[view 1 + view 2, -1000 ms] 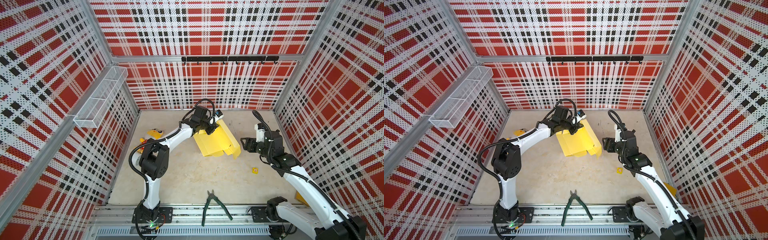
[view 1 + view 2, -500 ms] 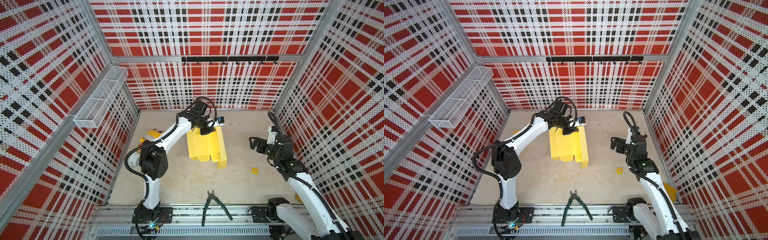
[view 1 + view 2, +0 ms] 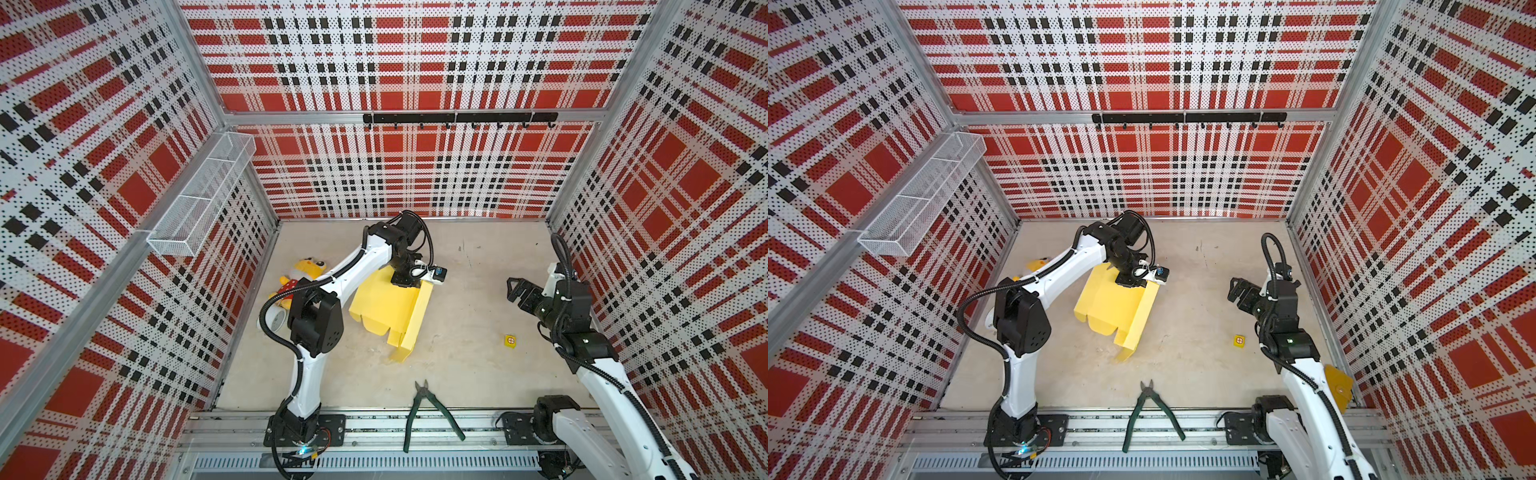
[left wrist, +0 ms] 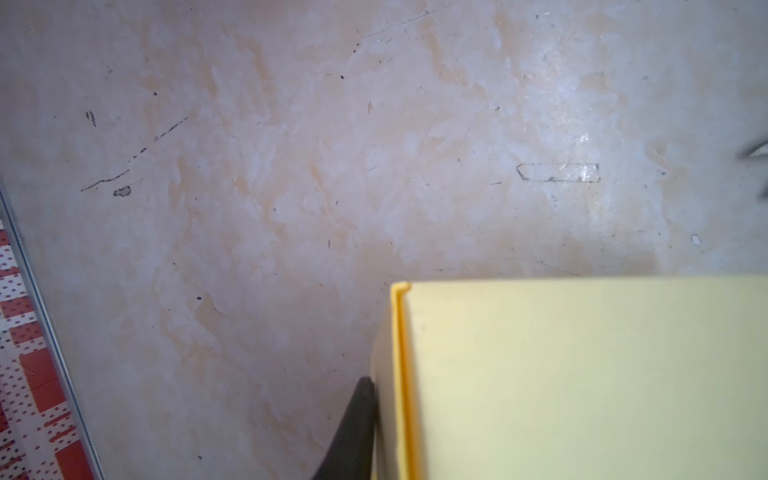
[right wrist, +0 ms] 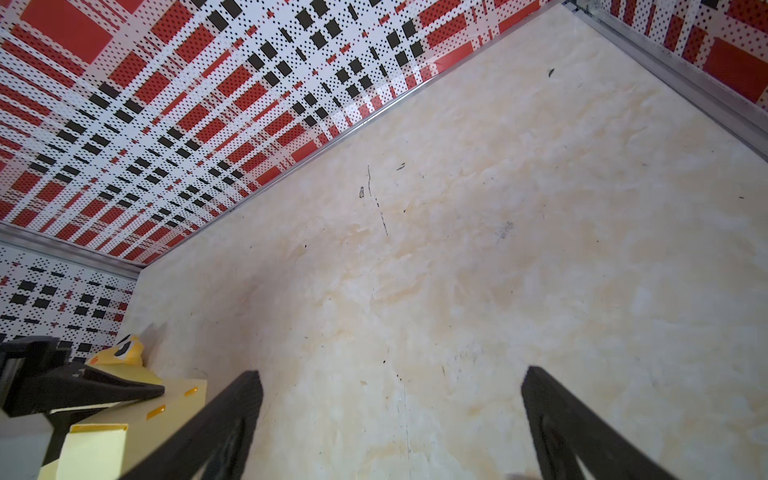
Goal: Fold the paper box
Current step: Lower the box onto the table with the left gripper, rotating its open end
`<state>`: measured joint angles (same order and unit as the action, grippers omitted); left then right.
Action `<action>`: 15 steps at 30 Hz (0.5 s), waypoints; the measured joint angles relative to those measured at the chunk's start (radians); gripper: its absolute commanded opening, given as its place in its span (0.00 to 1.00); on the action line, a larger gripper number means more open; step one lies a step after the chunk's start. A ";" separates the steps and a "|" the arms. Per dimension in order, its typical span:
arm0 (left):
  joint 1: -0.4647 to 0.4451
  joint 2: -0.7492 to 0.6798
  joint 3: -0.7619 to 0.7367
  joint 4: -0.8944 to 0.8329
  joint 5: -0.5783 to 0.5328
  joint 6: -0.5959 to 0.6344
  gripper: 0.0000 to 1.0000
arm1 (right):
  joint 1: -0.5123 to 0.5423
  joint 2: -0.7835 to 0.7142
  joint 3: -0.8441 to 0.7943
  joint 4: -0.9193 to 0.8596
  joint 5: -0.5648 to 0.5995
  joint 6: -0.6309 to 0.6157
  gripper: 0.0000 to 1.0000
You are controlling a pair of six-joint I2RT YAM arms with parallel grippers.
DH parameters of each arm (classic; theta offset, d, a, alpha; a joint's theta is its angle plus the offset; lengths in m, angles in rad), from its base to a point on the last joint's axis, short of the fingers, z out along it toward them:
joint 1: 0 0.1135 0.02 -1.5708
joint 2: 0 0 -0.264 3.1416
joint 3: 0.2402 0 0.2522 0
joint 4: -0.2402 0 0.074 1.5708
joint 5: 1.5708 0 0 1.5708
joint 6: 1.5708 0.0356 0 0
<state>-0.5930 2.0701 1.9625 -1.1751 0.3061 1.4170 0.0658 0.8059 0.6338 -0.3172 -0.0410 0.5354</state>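
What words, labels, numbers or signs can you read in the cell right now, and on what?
Words or numbers: none readable in any view.
Sign: a red cross in a circle, on the small yellow cube; no letters.
Nothing printed shows on the paper box; its visible faces are plain.

We see the paper box [image 3: 384,309] near the middle of the table [image 3: 465,374], with the left gripper [image 3: 406,284] at its far edge. Well apart on the right is the right gripper [image 3: 513,289] — the small cube [image 3: 510,340] lies in front of it. The pliers [image 3: 424,409] lie at the front edge. A soft toy [image 3: 302,272] and a tape roll [image 3: 275,321] sit left of the paper box, by the wall.
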 measured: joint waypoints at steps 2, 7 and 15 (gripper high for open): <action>-0.003 0.000 0.002 -0.015 -0.023 0.054 0.21 | 0.000 0.001 0.000 0.000 -0.004 0.004 1.00; -0.014 0.000 0.002 -0.039 -0.072 0.184 0.12 | 0.000 -0.008 -0.002 0.000 -0.027 0.014 1.00; -0.032 0.013 0.002 -0.045 -0.148 0.351 0.00 | 0.000 -0.053 -0.034 -0.010 -0.048 0.027 1.00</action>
<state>-0.6247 2.0827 1.9644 -1.2201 0.1585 1.7676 0.0658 0.7525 0.5999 -0.3267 -0.0887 0.5625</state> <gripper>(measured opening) 0.096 0.993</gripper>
